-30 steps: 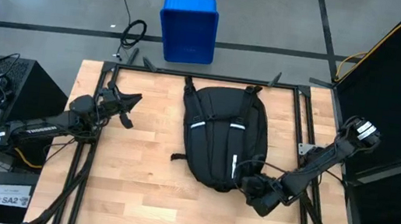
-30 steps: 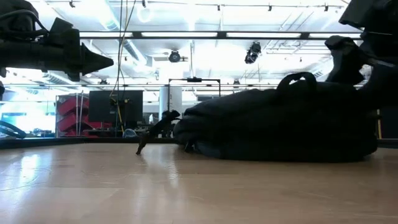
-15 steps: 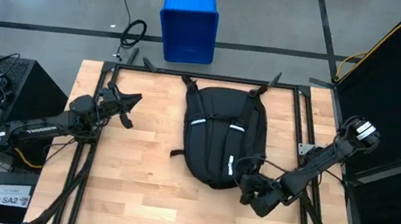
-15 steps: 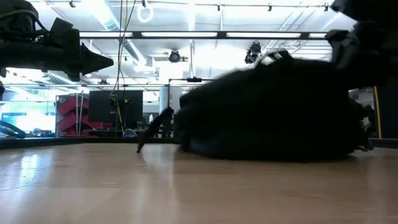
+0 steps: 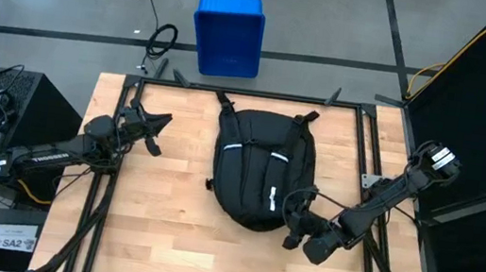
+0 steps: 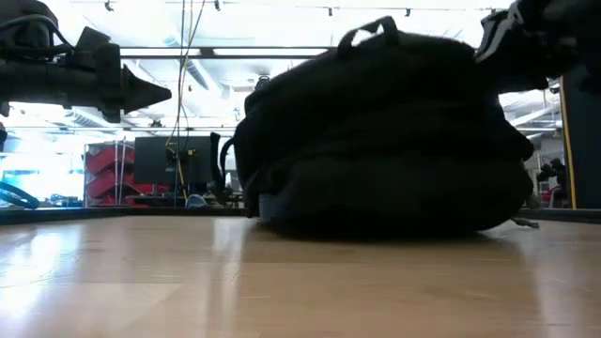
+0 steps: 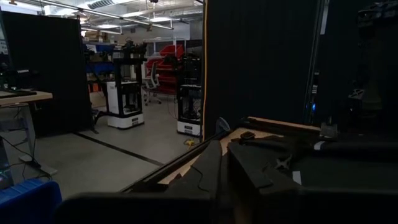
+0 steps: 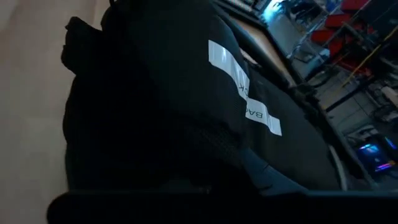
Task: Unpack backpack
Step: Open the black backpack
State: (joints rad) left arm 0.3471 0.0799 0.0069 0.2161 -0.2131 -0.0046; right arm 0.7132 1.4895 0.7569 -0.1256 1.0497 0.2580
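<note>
The black backpack lies in the middle of the wooden table, white strips up, its straps reaching toward the far edge. In the low view the backpack bulges high, a handle loop on top. My right gripper is at its near right corner, shut on it. The right wrist view is filled by the backpack's dark fabric and a white strip. My left gripper hangs shut above the table's left part, touching nothing. My right gripper is shut on the backpack at its near right corner, coming from the table's right far side and slanting slightly down. The gripper itself and the dark fabric hide which part it has. That end is raised, while the backpack's far part rests on the table.
A blue plastic bin stands on the floor beyond the far edge. Black frame rails run along the table's left and right sides. A dark curtain stands to the right. Bare wood shows left of the backpack and near the front edge.
My right gripper has gone toward the table's left edge and a little up, rolling as it went. The backpack has slid left with it. Its near end has risen and bunched, so it stands much taller in the low view.
</note>
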